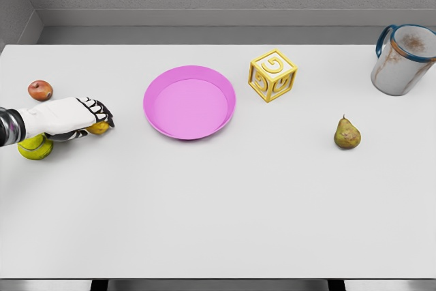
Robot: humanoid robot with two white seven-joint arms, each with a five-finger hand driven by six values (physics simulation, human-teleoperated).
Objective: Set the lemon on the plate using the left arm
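Note:
The lemon (101,128) is a small yellow fruit at the left of the white table; only its lower edge shows beneath my left hand (94,119). That hand comes in from the left edge and lies over the lemon, covering most of it. Whether it grips the fruit is not visible. The pink plate (189,102) sits to the right of the hand, a short gap away, with nothing on it. The right arm is out of view.
A yellow-green ball (34,147) lies under my left wrist and a reddish apple (40,90) behind it. A yellow letter block (272,75) stands right of the plate. A pear (347,133) and a worn pitcher (403,59) are at the right.

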